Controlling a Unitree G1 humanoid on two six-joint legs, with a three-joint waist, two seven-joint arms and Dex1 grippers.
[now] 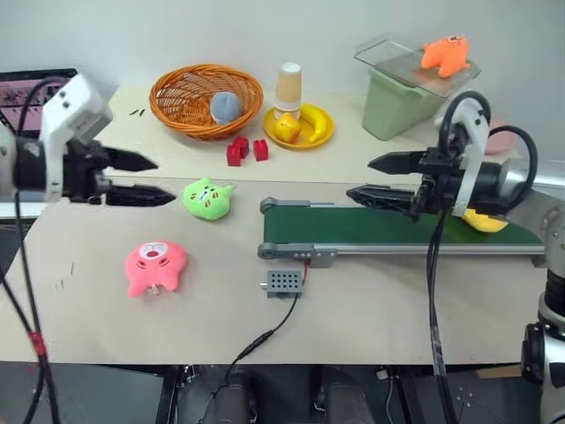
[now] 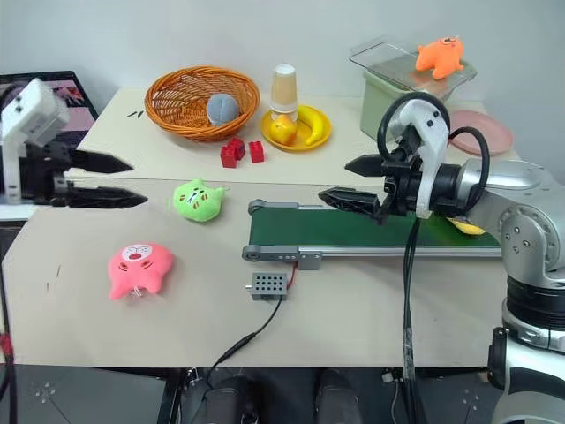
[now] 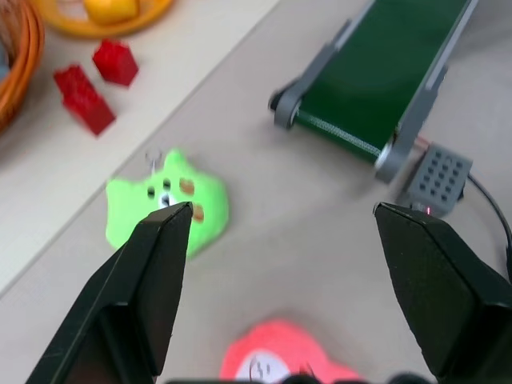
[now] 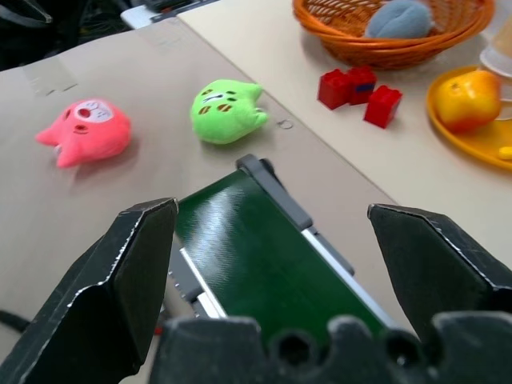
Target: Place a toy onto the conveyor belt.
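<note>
Plush green toy (image 1: 208, 198) lies before both wide-open tools, beside smooth belt (image 1: 353, 225).

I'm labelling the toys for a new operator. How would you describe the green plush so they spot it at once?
Find the conveyor belt, the long dark-green strip in a grey frame on the beige table. Just off its left end lies the green plush. It is a bright lime cat-like face with small ears, unlike the pink plush nearer the table's front edge.

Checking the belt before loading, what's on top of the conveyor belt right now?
A yellow toy lies at the conveyor belt's far right end, partly hidden behind the right tool. The rest of it is bare.
</note>
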